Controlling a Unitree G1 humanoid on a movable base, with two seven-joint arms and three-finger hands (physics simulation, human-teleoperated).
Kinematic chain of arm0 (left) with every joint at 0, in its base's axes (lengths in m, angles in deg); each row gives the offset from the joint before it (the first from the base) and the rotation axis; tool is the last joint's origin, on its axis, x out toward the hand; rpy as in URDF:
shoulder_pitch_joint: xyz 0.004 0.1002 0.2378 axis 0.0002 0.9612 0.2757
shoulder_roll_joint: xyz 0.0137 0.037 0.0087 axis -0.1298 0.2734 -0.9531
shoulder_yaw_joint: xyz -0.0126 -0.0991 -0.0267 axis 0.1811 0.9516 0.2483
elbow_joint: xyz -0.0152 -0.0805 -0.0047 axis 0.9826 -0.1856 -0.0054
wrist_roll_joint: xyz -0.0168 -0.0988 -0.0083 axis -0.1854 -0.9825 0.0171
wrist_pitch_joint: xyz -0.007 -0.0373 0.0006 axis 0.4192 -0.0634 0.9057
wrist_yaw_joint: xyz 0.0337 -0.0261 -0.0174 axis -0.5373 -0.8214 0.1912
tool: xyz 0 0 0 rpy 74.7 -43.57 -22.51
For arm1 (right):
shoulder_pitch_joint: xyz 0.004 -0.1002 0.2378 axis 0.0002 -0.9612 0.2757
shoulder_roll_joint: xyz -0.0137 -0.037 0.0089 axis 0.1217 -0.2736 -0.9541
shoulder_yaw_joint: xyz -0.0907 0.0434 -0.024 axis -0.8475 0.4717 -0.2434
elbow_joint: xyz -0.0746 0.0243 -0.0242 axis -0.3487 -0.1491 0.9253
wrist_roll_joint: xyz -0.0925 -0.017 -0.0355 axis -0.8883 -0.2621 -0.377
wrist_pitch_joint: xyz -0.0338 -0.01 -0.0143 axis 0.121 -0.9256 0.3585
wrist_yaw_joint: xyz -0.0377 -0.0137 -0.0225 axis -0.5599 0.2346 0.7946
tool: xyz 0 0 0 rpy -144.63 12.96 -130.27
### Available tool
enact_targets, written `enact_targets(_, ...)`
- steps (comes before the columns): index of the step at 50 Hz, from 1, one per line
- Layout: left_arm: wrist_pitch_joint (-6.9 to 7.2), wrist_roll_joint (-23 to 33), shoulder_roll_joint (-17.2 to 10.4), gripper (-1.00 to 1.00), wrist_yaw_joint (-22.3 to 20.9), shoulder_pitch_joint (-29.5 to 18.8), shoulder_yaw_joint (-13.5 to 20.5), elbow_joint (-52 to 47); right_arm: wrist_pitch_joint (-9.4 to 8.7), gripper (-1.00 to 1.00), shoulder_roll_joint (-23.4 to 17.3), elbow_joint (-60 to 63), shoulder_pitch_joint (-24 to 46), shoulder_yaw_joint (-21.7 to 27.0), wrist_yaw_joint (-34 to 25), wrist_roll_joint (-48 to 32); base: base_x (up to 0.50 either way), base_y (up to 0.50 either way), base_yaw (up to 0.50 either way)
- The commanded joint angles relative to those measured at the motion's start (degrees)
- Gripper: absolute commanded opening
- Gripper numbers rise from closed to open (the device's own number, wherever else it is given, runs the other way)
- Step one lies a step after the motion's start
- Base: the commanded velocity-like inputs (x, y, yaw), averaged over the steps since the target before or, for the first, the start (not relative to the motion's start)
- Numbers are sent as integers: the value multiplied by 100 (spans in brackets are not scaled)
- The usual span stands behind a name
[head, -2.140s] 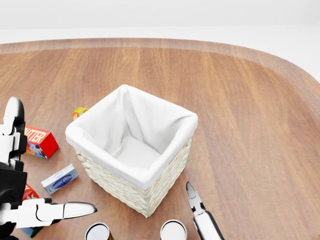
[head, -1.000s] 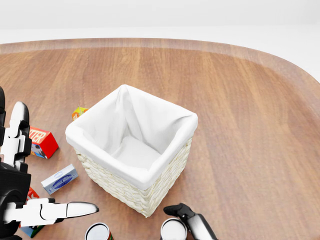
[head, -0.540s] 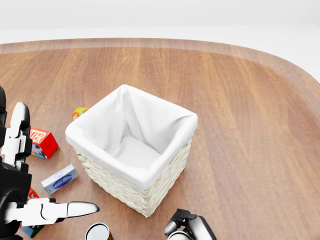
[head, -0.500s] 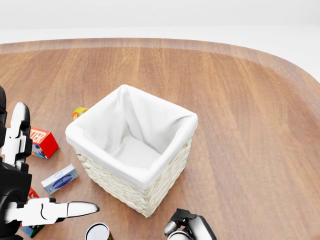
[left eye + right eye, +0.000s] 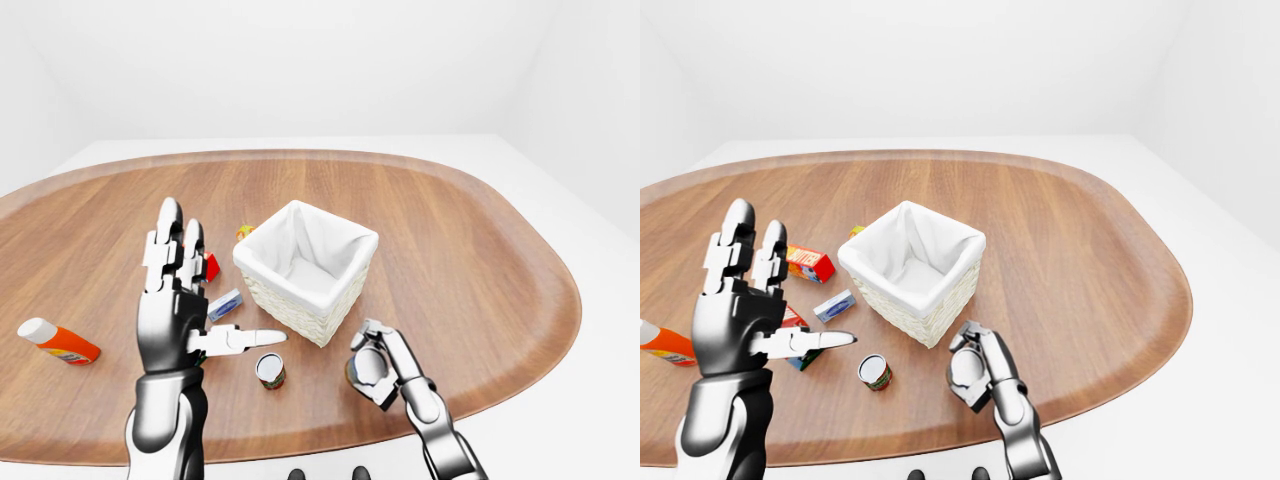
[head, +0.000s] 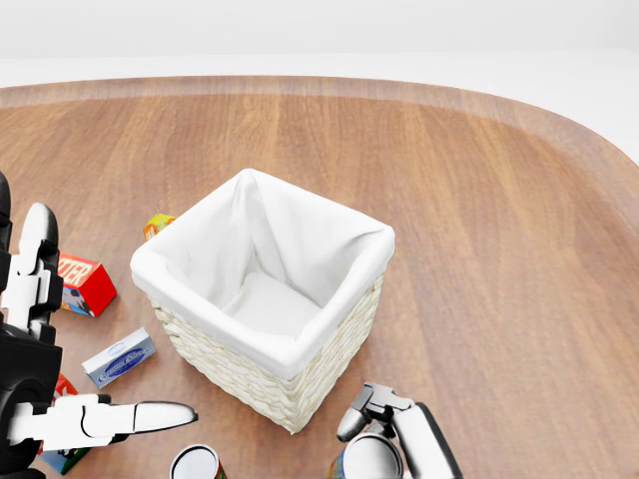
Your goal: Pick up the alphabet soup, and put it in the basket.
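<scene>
The alphabet soup can (image 6: 371, 459), silver-lidded, is at the bottom edge of the head view, below the basket's near corner. My right hand (image 5: 372, 352) is shut round it, fingers curled over its rim, and holds it slightly off the table. The basket (image 6: 262, 342) is woven, with a white cloth liner, and stands in the middle of the wooden table with nothing inside. My left hand (image 5: 182, 300) is raised at the left of the basket, open, fingers spread and thumb pointing right, holding nothing.
A second can (image 5: 268, 369) stands on the table between my hands. Left of the basket lie a red box (image 6: 84, 282), a blue-and-white box (image 6: 120, 358) and a small yellow-orange box (image 6: 158, 224). An orange bottle (image 5: 56, 341) lies at the far left.
My right hand has swung from beside the can onto it, closed its fingers round it and raised it a little. The left hand shifted slightly to the right, then stayed still.
</scene>
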Motion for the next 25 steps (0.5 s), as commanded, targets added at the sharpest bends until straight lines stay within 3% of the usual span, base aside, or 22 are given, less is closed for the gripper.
enact_targets(1,0,18,5,100,10,4,-18,-22,-329,-100,-106,1149,-333,7,-58,-92,0,0,0)
enact_targets(11,0,20,5,100,26,10,-32,-151,-672,-100,-144,1965,-525,62,-160,-129,0,0,0)
enact_targets(25,0,41,11,100,28,45,-58,-179,-672,-100,-161,3015,-662,95,-267,-165,0,0,0)
